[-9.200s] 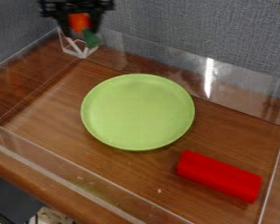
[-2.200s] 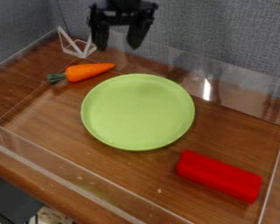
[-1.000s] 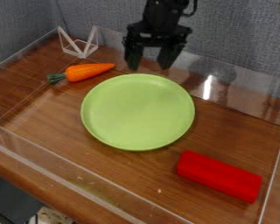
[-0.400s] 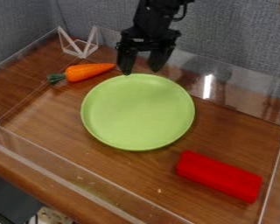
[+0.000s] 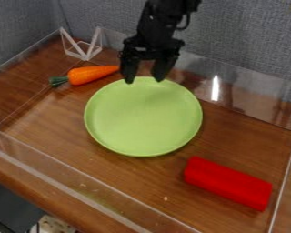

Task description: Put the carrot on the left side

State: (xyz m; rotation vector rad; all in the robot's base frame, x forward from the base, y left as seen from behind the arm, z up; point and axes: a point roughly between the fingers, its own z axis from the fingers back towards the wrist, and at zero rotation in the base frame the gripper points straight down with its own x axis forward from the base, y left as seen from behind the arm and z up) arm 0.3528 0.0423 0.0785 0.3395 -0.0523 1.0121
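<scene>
1. The small orange tapered toy carrot (image 5: 92,74) lay at ten o'clock of the round green plate (image 5: 143,116).
2. The black gripper (image 5: 145,76) stood wide open over the plate's twelve o'clock edge, holding nothing.

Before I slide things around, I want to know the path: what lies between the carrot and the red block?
The green plate, in the camera view.

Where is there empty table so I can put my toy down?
There's bare wood between the green plate and the tray's near edge, and more right of the plate, behind the red block. It's crowded at the back left: carrot, white wire piece and the robot's open fingers.
</scene>
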